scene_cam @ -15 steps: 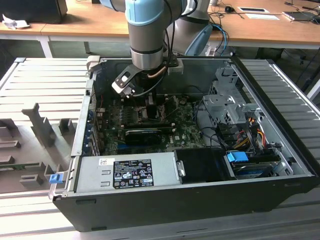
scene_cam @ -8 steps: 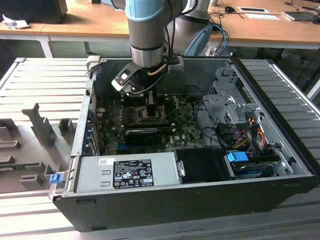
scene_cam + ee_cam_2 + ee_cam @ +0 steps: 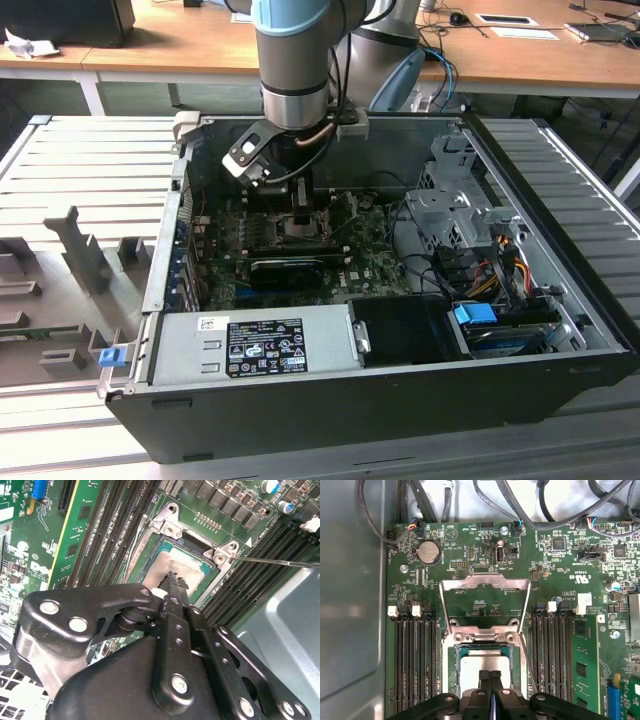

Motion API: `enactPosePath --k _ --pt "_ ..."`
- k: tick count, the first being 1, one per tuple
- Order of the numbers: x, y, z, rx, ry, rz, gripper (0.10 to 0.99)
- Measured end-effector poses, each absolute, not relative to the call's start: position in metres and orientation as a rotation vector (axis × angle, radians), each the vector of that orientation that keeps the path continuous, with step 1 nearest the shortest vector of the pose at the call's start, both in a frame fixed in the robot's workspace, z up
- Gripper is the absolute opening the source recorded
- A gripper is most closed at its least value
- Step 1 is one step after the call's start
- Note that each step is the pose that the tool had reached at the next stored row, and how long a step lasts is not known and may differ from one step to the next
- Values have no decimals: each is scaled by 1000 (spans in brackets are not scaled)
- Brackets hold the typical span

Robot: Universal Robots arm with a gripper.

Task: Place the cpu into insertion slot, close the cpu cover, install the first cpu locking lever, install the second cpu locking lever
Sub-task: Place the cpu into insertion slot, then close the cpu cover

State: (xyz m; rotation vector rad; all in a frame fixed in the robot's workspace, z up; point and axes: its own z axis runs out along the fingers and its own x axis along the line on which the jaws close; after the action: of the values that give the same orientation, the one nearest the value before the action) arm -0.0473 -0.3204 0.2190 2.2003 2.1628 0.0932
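I see the cpu (image 3: 485,661) (image 3: 189,566), a small flat square chip with a pale silver-beige metal top, lying flat inside the insertion slot (image 3: 451,655) (image 3: 149,555), the square black socket with its silver metal frame. The black gripper (image 3: 490,674) (image 3: 174,580) is right over it in both wrist views. Its two fingers are pressed together and their tips are down at the chip's top near one edge, but I cannot tell whether they touch it. The cpu cover (image 3: 485,584), a thin square grey metal frame plate with a large window, is swung open off one side of the socket, and green board shows through its window. In the second wrist view a thin steel rod (image 3: 280,563) reaches out from one socket corner, free over the slots beside it. The socket sits in the green circuit board (image 3: 485,545) (image 3: 372,266) between two banks of long black memory slots (image 3: 417,655), with a round silver coin cell (image 3: 426,551) near the board's corner. In the exterior view the grey-and-blue arm (image 3: 295,60) drops into the open black computer case (image 3: 400,400), which lies on its side. A silver power supply box (image 3: 250,345) lies along the case's near wall, and the case rests on a grey ribbed metal platform (image 3: 90,160).
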Motion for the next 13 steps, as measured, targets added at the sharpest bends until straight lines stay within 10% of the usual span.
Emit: enactPosePath --k 13 --pt "-42 -320 235 2210 2172 70 106"
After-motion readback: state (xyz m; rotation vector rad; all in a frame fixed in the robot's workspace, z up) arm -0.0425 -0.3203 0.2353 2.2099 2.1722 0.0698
